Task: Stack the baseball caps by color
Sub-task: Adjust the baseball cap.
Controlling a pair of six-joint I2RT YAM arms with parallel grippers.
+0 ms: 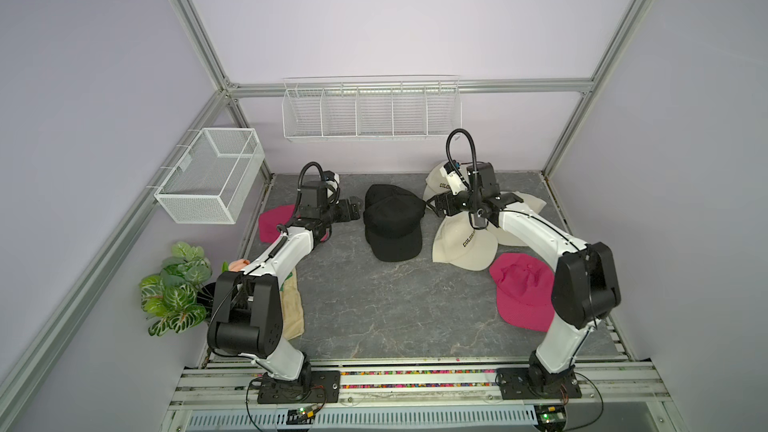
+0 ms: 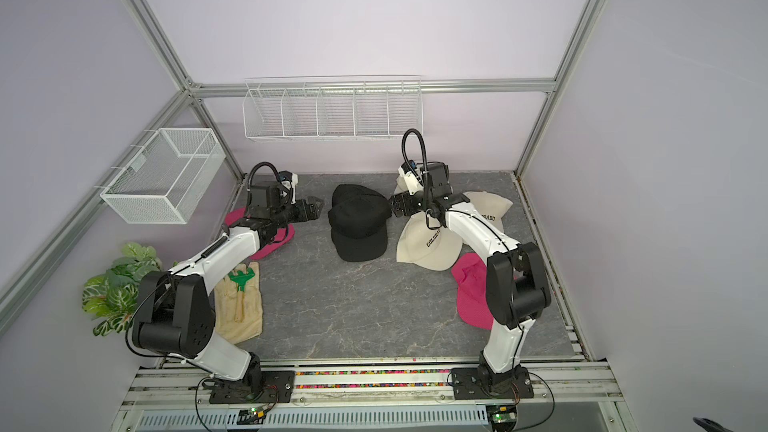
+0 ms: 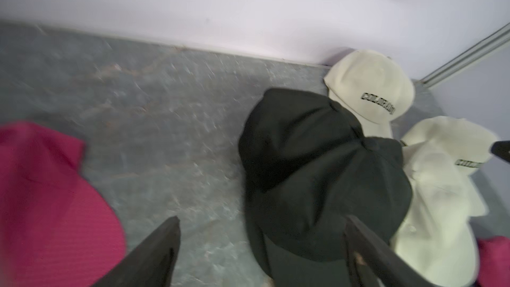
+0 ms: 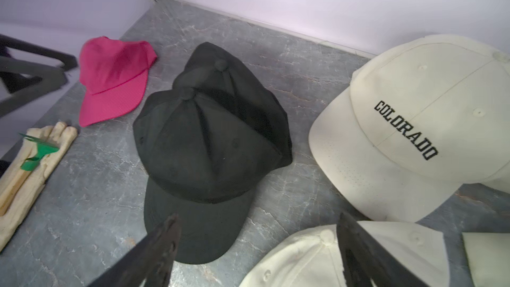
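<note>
Baseball caps lie in three colours on the grey tabletop (image 1: 374, 305). My landmark is the black caps (image 1: 392, 222), piled in the middle near the back wall. The right wrist view shows two crown buttons, one crown over the other; whether a third cap is under them I cannot tell.

The cream caps (image 1: 461, 243) lie just beside this pile on the right arm's side. That arm crosses over them, so their edges are partly hidden and the lettering is cut short in both top views. In the left wrist view the picture is blurred and the letters are smeared.

One pink cap (image 1: 272, 220) lies beyond the pile on the left arm's side, half covered by that arm. The other pink cap (image 1: 521, 288) lies past the cream caps, toward the arm bases, and its edge goes under the right elbow.

The left hand (image 1: 356, 209) is just beside the pile with its fingers apart, holding nothing. The right hand (image 1: 432, 206) faces it from the opposite side, also spread and empty.

A pale glove (image 2: 239, 305) lies well apart from the pile.
</note>
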